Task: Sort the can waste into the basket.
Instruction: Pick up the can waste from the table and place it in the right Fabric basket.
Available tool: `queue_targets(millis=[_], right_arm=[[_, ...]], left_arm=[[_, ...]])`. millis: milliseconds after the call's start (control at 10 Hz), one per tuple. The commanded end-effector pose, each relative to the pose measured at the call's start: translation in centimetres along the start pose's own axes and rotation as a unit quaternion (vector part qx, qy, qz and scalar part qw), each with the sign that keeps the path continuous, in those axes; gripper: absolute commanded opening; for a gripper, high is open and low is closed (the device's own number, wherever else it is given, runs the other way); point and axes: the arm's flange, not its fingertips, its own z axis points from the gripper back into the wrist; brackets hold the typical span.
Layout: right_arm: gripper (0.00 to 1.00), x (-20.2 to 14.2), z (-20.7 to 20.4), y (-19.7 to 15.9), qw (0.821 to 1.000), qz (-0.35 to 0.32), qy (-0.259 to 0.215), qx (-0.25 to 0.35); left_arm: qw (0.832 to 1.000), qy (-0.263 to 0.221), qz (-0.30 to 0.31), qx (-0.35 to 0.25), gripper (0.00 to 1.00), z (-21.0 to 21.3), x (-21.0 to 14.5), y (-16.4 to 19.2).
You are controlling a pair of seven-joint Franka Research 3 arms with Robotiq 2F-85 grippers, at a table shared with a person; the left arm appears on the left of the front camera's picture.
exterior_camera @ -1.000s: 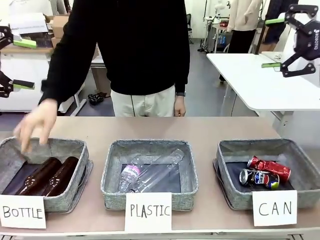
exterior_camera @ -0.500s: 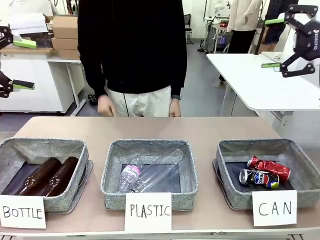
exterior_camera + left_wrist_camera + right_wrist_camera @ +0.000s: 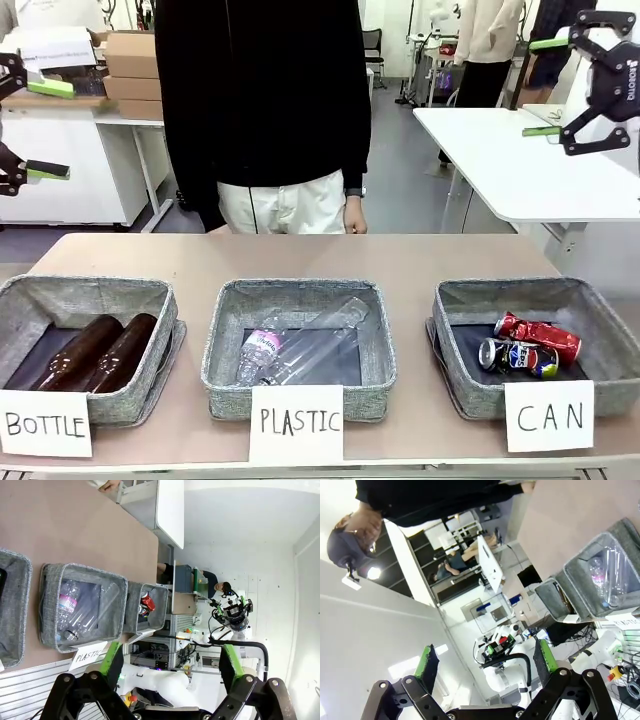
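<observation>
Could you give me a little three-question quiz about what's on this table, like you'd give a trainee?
1. True or false: both cans lie inside the CAN basket.
2. Which can lies nearer the person? A) the red can B) the Pepsi can
3. Fill in: the left gripper and right gripper are both ____.

Key: 1 true; 2 A; 3 open, raised off the table and holding nothing.

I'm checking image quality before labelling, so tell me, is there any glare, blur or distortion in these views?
Front view: sharp, evenly lit, highlights on the red can and clear plastic bottles. Left wrist view: sideways, wide-angle stretch, bright wall washed out. Right wrist view: tilted, lamp glare at left, the right gripper close and soft.
</observation>
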Motion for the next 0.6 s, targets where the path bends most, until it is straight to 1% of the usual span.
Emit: queue_targets(millis=[0,500], right_arm=[[1.00,0.26,-0.13,-0.28,1.000,0.009,-0.006,0.001],[1.00,0.26,-0.13,-0.28,1.000,0.009,-0.006,0.001]], left_arm=[[1.000,0.004,-0.010,-0.001,1.00,0.19,0.16,0.09],[1.000,0.004,-0.010,-0.001,1.00,0.19,0.16,0.09]])
